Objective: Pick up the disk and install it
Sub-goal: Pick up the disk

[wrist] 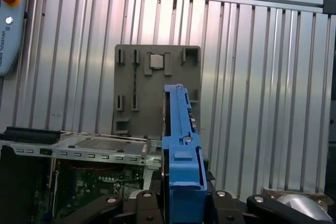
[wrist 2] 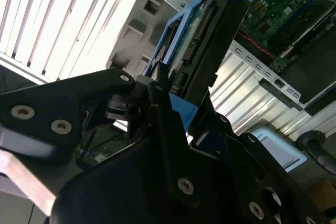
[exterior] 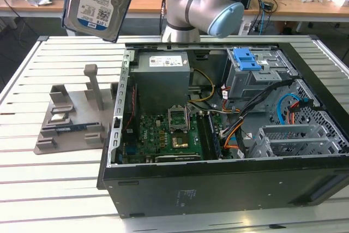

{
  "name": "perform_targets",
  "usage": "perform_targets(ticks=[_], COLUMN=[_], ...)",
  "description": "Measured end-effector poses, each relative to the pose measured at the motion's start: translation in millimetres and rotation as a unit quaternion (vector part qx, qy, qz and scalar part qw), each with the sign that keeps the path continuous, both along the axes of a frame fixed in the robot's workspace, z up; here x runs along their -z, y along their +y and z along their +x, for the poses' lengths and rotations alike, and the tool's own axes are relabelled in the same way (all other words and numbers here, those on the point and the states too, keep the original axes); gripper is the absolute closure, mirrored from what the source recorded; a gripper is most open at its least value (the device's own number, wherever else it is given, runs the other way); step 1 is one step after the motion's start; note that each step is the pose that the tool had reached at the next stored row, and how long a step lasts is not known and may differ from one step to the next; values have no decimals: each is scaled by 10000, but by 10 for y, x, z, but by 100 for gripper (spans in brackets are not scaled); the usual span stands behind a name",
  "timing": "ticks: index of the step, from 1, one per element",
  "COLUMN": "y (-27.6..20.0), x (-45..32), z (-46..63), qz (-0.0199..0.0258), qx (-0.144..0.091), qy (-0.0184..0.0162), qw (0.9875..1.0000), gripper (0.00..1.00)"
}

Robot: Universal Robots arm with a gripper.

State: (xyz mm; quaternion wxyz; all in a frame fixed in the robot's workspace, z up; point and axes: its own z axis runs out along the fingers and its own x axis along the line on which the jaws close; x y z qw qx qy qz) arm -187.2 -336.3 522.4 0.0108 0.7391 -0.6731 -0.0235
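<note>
The gripper (wrist: 184,204) is closed narrow on the disk (wrist: 181,140), its black fingers (wrist: 144,203) pressing against the disk's flat faces from both sides; in the second wrist view the gripper (wrist 2: 181,95) clamps the same disk (wrist 2: 202,40) at one end, with the drive's connector edge pointing away from it. In the exterior view the disk (exterior: 101,1) hangs in the air at the top of the exterior view's left, tilted, its white-and-blue label facing the camera, well above the slatted metal counter (exterior: 54,189). The grey and light-blue arm (exterior: 204,4) bends just beside it at top centre. Below the disk a grey plastic fixture (exterior: 71,118) with slots and an upright post lies on the counter. On the exterior view's right of the fixture, the open computer case (exterior: 218,189) lies on its side, showing the grey power supply (exterior: 162,77), the green motherboard (exterior: 163,135) and a blue latch (exterior: 248,58) on the metal drive cage (exterior: 256,77).
</note>
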Motion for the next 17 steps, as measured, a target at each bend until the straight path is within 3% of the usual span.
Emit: perform_targets(ticks=[2,5,7,14,15,17], y=[-63,-107,-135,-158,-170,-178], x=[4,20,73,218,278,320], z=[12,12,53,231,279,313], qz=[-8,-12,-13,-13,-12,-13], qx=[1,31,53,58,65,70], qy=[0,-1,0,0,0,1], qw=[10000,10000,10000,10000,10000,10000], gripper=[63,63,63,63,63,63])
